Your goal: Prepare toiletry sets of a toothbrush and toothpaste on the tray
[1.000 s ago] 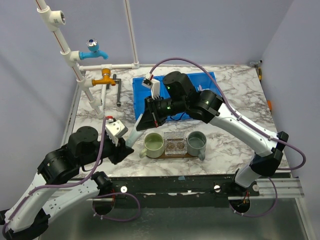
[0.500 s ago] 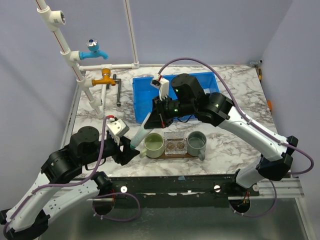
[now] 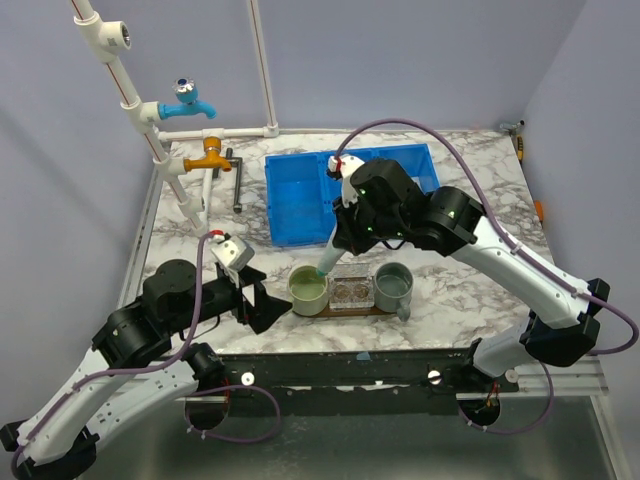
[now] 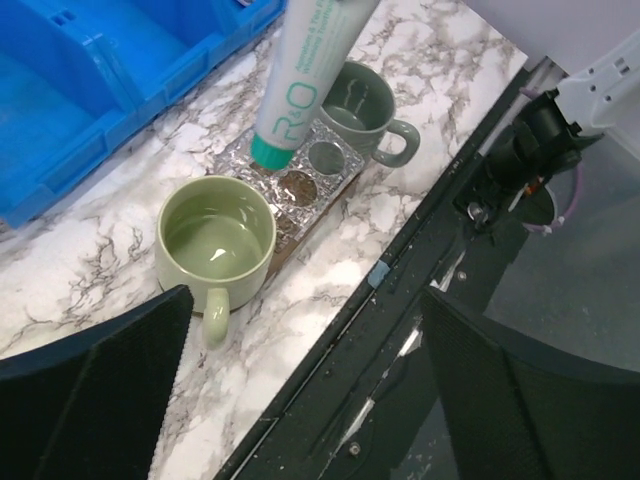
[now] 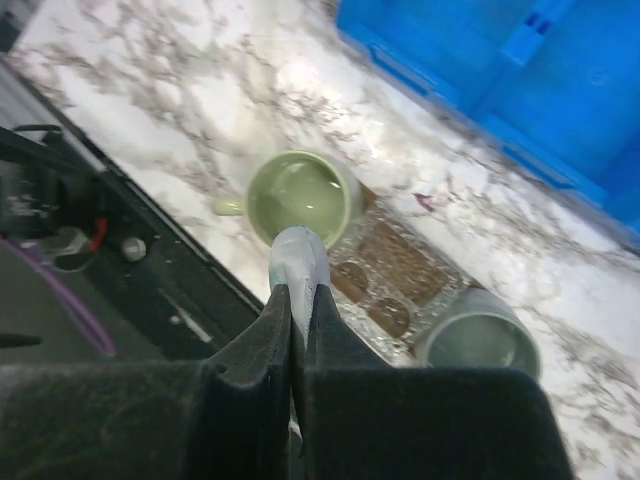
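Handover done: left fingers (image 4: 110, 375) have sprung wide and empty, right fingers (image 5: 258, 350) alone pinch the whitish-grey, teal-capped toothpaste tube (image 4: 300, 85), cap-down over the rim of the pale-green ceramic mug (image 4: 215, 235) on the dark-brown wooden tray (image 3: 350, 312); moving right over the clear holder likely next.

Fixed overhead camera looks down on the whole worktop (image 3: 470, 190); both wrist cameras angle down, closer — all share the tray (image 4: 288, 248) and light-green cup (image 4: 217, 232).

Marble-patterned table (image 3: 480, 190). A blue bin (image 3: 290, 205) sits at the rear centre and a dark metal bar (image 3: 238, 182) to its left. The brown tray (image 3: 350, 312) lies near the front edge, apart from the bin.
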Robot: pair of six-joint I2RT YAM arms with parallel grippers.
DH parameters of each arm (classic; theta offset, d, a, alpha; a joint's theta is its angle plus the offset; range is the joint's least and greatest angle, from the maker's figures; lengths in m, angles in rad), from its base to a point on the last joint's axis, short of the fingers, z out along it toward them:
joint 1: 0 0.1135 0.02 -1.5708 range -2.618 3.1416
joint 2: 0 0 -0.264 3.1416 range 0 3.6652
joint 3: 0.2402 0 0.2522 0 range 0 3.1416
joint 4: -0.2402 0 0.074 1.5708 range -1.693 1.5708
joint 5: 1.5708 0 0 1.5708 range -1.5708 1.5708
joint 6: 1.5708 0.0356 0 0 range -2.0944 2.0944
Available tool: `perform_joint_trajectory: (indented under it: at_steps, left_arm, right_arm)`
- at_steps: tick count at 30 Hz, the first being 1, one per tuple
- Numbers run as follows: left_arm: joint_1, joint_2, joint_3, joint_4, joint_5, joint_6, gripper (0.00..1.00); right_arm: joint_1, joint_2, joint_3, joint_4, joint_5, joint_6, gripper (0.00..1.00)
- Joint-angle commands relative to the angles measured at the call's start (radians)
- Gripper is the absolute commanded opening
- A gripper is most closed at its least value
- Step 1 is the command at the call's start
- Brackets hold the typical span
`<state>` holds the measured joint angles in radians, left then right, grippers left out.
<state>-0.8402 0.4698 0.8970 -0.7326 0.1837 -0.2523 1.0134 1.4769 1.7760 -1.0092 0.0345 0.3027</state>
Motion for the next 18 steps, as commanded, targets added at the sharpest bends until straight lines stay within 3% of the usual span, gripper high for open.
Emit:
perform_joint_trajectory:
  at_steps: [1, 9, 18]
  left_arm:
    - [-0.002, -0.015, -0.030, 0.055, -0.104, -0.040, 0.99]
    - [-0.003, -0.052, -0.056, 0.043, -0.226, -0.047, 0.99]
    - [-0.002, -0.115, -0.107, 0.042, -0.292, -0.058, 0.99]
  right_arm:
    - [0.005, -0.023, -0.015, -0.065, 0.162, -0.073, 0.00]
    - [0.010, 0.005, -0.035, -0.093, 0.185, -0.109, 0.00]
    - [0.078, -0.006, -0.153, -0.016, 0.342, -0.081, 0.00]
